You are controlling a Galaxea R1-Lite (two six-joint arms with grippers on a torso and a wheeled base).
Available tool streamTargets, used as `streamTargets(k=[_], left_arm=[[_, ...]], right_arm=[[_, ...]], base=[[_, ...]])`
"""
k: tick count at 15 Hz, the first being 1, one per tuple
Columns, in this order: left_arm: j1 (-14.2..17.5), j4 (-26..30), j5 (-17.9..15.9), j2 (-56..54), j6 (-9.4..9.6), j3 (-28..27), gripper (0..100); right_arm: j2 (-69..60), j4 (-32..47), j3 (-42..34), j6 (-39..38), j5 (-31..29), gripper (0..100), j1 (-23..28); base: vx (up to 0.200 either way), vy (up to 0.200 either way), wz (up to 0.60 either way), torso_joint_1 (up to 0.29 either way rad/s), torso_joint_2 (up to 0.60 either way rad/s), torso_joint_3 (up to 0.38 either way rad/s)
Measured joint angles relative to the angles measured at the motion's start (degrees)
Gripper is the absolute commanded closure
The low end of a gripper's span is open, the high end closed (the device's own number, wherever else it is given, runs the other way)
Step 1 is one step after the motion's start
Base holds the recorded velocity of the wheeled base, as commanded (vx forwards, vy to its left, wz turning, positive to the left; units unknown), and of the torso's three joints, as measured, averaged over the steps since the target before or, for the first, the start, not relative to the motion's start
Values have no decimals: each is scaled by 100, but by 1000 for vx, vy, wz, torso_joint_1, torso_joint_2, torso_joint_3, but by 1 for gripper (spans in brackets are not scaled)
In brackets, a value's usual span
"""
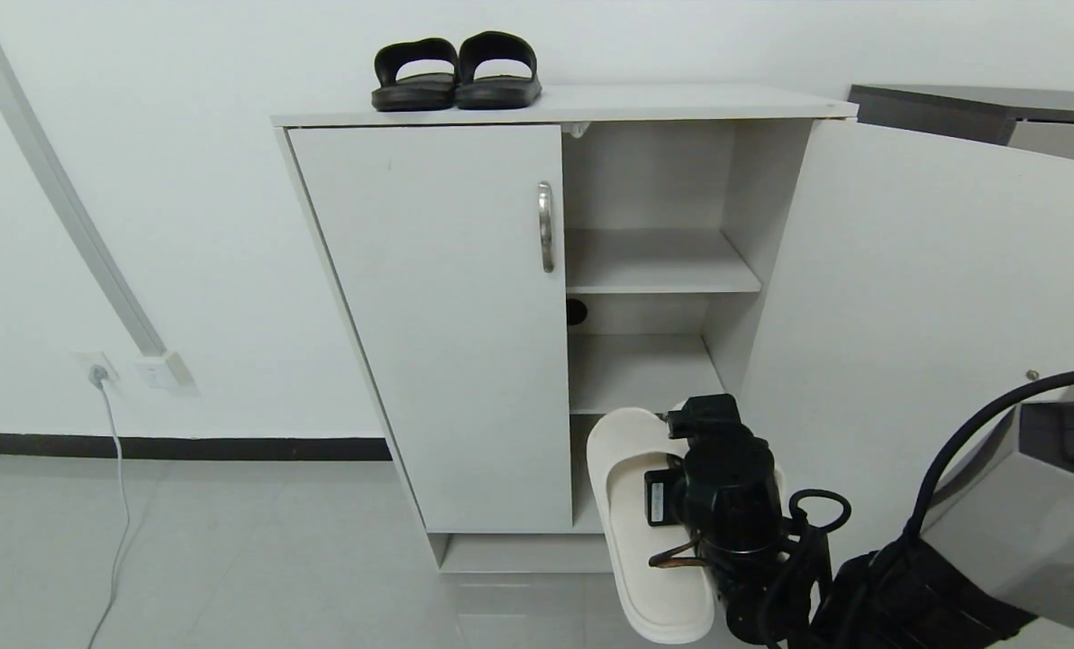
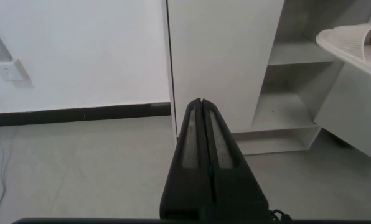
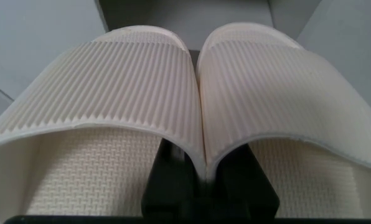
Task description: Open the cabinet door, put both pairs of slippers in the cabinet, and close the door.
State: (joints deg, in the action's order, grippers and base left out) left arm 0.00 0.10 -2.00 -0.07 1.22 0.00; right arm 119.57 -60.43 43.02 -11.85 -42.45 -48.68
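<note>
Evidently the right hand (image 1: 714, 470) grips the white slippers (image 1: 632, 514); one mostly hidden.

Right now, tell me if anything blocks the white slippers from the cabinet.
Nothing visible does. The right gripper holds the white slippers just before the open half of the cabinet. The right door stands wide open, and the shelves there are bare. The shut left door covers only the other half.

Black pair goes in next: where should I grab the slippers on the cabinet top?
On the black slippers, probably pinch the adjoining inner strap edges together from the front: the pair sits side by side, touching, straps arched up and open toward the robot.
</note>
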Motion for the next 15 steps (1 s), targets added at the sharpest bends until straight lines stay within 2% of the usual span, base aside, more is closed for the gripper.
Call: streamTargets(k=[15], left_arm=[[0, 1, -7, 5, 11, 0, 100]], right_arm=[[594, -397, 107, 13, -68, 100, 85]], base=[[0, 0, 0, 0, 0, 0]])
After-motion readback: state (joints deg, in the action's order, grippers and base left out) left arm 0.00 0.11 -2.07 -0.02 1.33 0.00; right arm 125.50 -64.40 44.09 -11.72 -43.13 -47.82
